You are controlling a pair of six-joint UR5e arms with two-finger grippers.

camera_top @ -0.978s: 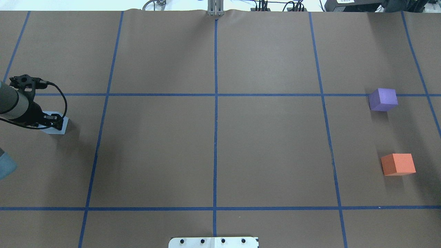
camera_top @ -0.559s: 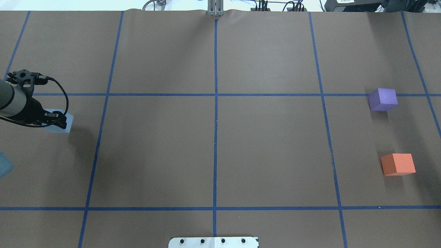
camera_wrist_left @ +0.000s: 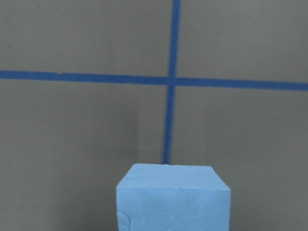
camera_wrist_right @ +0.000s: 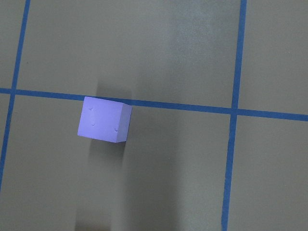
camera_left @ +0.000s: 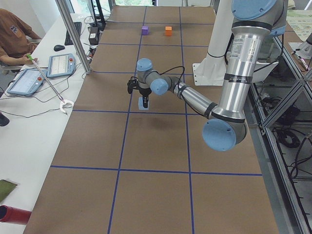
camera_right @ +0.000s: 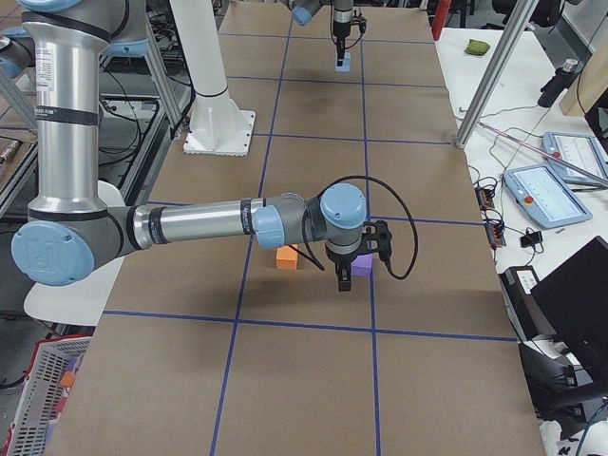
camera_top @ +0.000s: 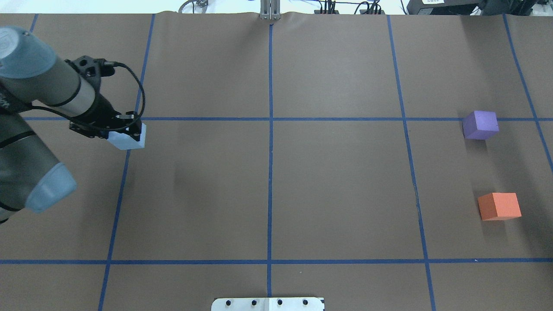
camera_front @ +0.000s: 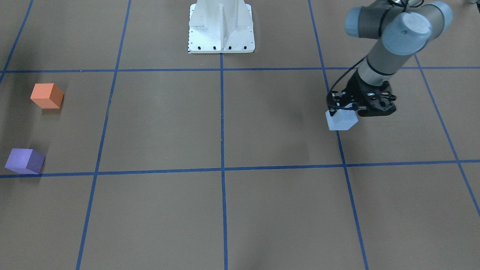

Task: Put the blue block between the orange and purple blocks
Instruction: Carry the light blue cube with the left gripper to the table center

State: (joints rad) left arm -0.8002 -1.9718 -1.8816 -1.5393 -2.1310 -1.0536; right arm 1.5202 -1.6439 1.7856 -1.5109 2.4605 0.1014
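The pale blue block [camera_top: 127,140] is held off the table in my left gripper [camera_top: 126,131], which is shut on it, near a tape crossing on the table's left side. The block also shows in the front view [camera_front: 340,120] and fills the bottom of the left wrist view [camera_wrist_left: 173,199]. The purple block [camera_top: 480,125] and the orange block [camera_top: 499,206] stand apart at the far right, with a gap between them. My right gripper [camera_right: 344,282] shows only in the right side view, above the purple block [camera_wrist_right: 104,119]. I cannot tell whether it is open or shut.
Blue tape lines divide the brown table into a grid. The robot's white base plate [camera_top: 268,304] sits at the near edge. A side table with tablets [camera_left: 61,64] and an operator is beyond the far edge.
My left gripper has risen with the blue block and carried it to the right and farther from the base, from the left edge to the first tape crossing.
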